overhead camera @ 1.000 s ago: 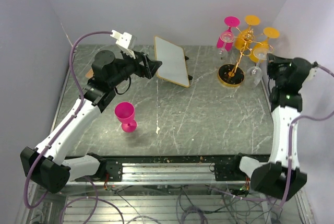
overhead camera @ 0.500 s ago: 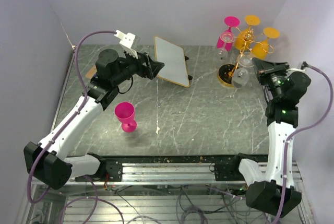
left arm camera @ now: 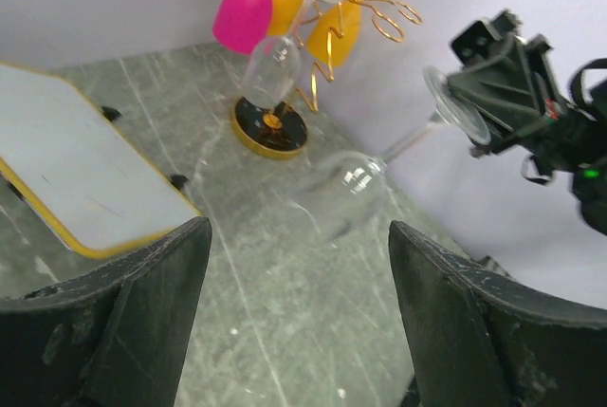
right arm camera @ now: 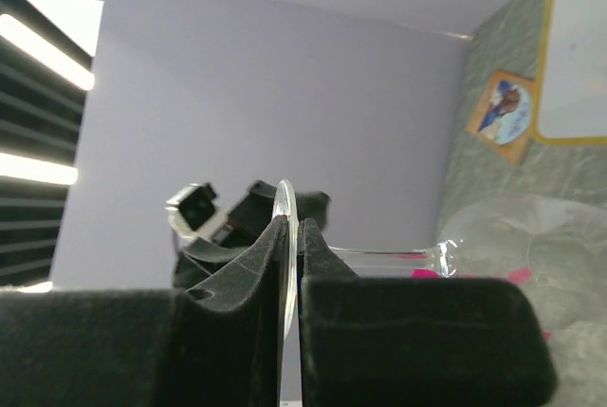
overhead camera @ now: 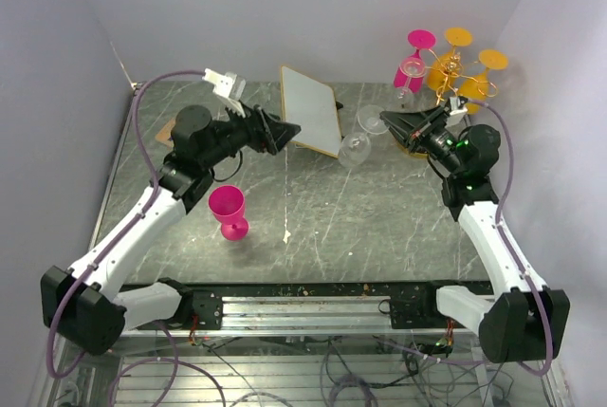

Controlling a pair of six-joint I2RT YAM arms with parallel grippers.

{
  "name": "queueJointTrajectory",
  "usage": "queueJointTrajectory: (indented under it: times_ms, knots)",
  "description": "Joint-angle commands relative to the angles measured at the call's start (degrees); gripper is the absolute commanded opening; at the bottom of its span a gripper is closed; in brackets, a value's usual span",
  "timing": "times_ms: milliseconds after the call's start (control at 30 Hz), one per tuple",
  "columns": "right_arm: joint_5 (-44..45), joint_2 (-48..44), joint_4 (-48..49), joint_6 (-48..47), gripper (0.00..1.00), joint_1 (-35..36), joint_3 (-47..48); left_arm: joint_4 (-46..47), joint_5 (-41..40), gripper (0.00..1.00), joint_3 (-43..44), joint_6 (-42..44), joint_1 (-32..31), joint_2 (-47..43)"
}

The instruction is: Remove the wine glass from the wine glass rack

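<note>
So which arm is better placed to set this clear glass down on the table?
Right. The right gripper is shut on the foot of the clear wine glass, off the wine glass rack; the left gripper is open, empty, apart from it.

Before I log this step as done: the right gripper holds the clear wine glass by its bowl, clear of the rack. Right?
Not the bowl: the right gripper pinches the clear wine glass by its round foot, as the right wrist view shows. It is clear of the rack.
</note>
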Motion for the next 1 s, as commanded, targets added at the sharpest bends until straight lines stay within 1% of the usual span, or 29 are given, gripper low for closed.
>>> queueJointTrajectory:
  times_ms: [0,100,133,200,367,500,633,700,733,867,967]
  knots:
    - [-1.49,2.09,19.22,11.80,0.00,2.64,-1.03,11.26,3.32,0.86,-8.91,-13.59,0.26,-6.12]
    - [-0.25,3.56,28.51,18.97,0.00,3.63,-1.89,15.67,2.70,0.88,-14.89,-22.51,0.34,-9.99]
    - [0.33,4.13,32.27,21.26,0.00,3.95,-1.82,18.10,2.49,0.88,-16.45,-25.38,0.27,-10.93]
    - [1.23,5.44,36.48,25.21,0.00,4.54,-1.09,25.37,2.72,0.89,-19.37,-32.23,0.30,-11.74]
    - [3.80,9.14,45.82,34.19,0.00,7.84,1.11,34.66,4.43,0.89,-20.66,-40.28,0.28,-9.50]
    - [4.93,11.29,52.21,38.84,0.00,10.48,2.25,43.40,4.67,0.89,-21.84,-45.55,0.30,-7.06]
    - [6.82,11.56,53.08,39.72,0.00,11.69,2.35,47.89,6.90,0.87,-21.24,-48.78,0.26,-3.91]
    - [7.12,11.56,53.29,39.85,0.00,11.73,2.72,49.81,6.59,0.86,-22.61,-50.41,0.31,-3.36]
    - [7.17,11.39,53.12,39.65,0.00,11.71,2.93,51.07,5.88,0.87,-23.51,-50.71,0.46,-3.61]
    - [7.41,10.37,51.47,39.10,0.00,11.80,3.25,46.34,2.96,0.90,-25.07,-48.90,1.14,-6.37]
    - [6.81,10.38,51.41,39.83,0.00,11.87,3.82,44.76,3.71,0.91,-24.89,-48.10,1.18,-6.90]
